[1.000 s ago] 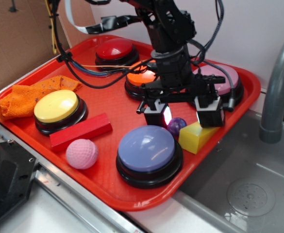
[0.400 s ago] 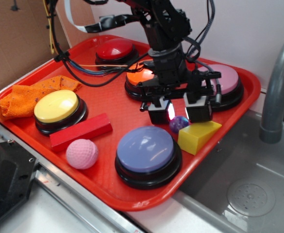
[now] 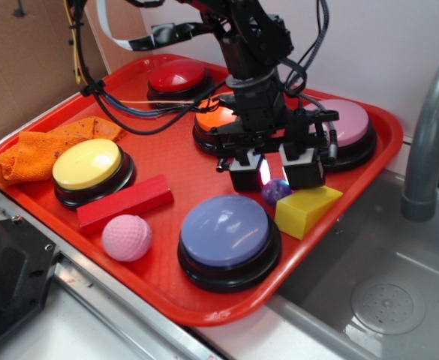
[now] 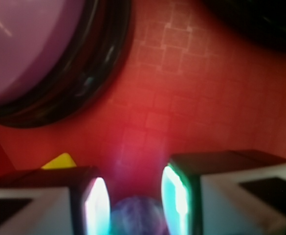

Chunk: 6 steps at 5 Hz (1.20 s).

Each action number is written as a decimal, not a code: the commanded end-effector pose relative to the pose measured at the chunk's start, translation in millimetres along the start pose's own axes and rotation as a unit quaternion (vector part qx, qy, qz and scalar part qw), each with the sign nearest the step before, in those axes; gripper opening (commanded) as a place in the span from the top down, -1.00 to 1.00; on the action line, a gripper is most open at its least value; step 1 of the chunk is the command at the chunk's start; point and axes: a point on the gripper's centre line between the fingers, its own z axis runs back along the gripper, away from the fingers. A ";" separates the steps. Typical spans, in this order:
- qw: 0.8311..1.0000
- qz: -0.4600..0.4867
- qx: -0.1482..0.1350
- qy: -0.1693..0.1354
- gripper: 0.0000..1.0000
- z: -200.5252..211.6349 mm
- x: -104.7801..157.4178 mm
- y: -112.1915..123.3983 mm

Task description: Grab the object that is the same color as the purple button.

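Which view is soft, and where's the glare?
Wrist view: blurred throughout, the fingers glowing pink-white and teal, the purple ball between them hazy. Exterior view: sharp, with soft highlights on the purple button and a bright glow on a finger pad beside the ball.

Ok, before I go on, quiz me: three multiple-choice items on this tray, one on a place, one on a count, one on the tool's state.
1. Where is the small purple ball?
A. On the orange cloth
B. Between the purple button and the yellow wedge block
C. Beside the red button

2. How many big buttons sit on the red tray?
A. Three
B. Five
C. Seven

3. How is the tool set?
A. Closed, a finger at each side of the purple ball
B. Shut on the pink ball
C. Raised off the tray

Answers: 1 B, it lies by the purple button and the wedge. 2 B, red, orange, pink, yellow, purple. 3 A, the wrist view shows the fingers against the ball.
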 end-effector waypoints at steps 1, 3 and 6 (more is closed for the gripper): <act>0.998 -0.040 0.007 -0.048 1.00 43.3 10.8 -5.2; 0.981 -0.123 0.080 -0.123 1.00 116.9 24.4 18.1; 0.975 -0.101 0.161 -0.119 1.00 177.2 36.3 103.2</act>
